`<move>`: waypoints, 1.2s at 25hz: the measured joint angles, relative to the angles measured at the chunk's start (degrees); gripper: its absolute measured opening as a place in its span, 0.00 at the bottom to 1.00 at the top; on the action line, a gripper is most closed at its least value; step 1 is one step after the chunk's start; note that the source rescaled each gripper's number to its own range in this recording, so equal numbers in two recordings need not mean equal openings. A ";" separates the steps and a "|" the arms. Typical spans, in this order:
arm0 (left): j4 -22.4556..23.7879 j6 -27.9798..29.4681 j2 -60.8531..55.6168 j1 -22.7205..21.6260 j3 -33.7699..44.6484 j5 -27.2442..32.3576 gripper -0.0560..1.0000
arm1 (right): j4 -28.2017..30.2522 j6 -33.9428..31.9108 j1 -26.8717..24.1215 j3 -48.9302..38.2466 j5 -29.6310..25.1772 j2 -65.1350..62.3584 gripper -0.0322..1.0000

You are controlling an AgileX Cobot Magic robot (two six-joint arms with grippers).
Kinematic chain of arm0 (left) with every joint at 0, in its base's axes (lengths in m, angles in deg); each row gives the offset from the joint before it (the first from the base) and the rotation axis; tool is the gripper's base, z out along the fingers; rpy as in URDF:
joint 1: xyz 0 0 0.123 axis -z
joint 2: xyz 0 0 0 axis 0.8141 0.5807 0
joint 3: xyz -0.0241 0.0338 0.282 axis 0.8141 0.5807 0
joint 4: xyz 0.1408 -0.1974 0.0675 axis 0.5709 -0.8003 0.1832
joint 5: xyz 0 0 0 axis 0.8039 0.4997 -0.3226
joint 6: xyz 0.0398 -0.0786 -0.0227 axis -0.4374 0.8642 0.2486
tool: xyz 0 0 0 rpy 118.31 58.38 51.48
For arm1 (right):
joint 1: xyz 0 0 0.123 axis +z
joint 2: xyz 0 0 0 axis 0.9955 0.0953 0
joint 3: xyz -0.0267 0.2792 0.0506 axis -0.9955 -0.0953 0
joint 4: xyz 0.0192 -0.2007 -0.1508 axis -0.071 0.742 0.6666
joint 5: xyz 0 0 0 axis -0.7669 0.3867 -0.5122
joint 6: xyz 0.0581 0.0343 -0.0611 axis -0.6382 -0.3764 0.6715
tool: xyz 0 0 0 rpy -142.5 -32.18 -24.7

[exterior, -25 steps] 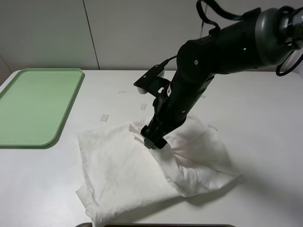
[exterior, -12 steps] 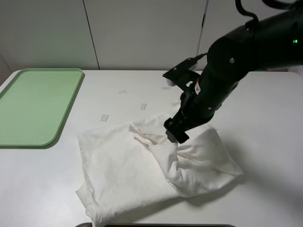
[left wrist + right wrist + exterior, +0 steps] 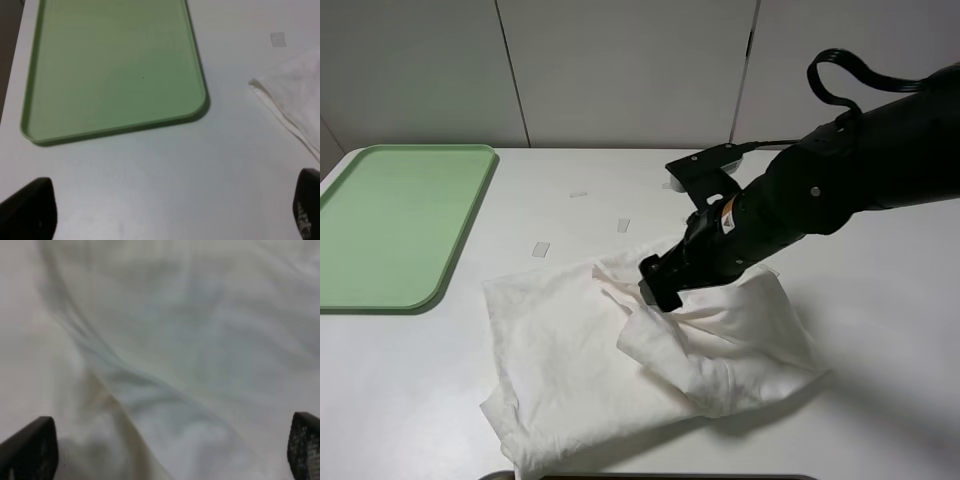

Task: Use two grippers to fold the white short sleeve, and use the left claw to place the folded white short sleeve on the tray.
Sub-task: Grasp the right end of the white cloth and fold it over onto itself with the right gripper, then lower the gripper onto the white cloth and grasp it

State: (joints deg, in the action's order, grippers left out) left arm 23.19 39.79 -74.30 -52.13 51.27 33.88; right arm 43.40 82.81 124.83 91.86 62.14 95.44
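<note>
On the middle of the bench [image 3: 880, 330] the white short sleeve [image 3: 570, 350] lies in a rumpled, roughly square heap. Its right part is doubled over and puckered, with loose ridges of cloth standing up near the centre. I judge the folding to be partly done at best: layers overlap, but the edges do not line up and the bundle is not compact. The tidy final folds and the transfer to the tray are left to do.

The tray [image 3: 400, 220] sits at the far left of the bench and holds nothing. The right gripper [image 3: 658, 288] hangs low over the raised ridge at the shirt's centre. In its wrist view the jaws stand wide apart with only cloth spread beneath them, so it has hold of nothing. The left claw [image 3: 167, 212] is also spread wide and empty, hovering over bare bench just in front of the tray's near edge.

The shirt's left corner lies near the tray's near right corner, but a strip of bare bench separates them. The shirt's near hem runs close to the front of the bench. To the right of the shirt the surface is bare and gives room to sweep. Behind it lie a few small tape strips [image 3: 541, 249].
</note>
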 joint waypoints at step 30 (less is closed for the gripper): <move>0.00 0.00 0.00 0.00 0.00 -0.07 0.95 | -2.67 7.06 -28.09 -2.72 -29.58 -45.84 1.00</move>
State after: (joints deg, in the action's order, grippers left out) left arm 23.19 39.79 -74.30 -52.13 51.27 33.81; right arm 40.73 89.87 96.74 89.14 32.56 49.61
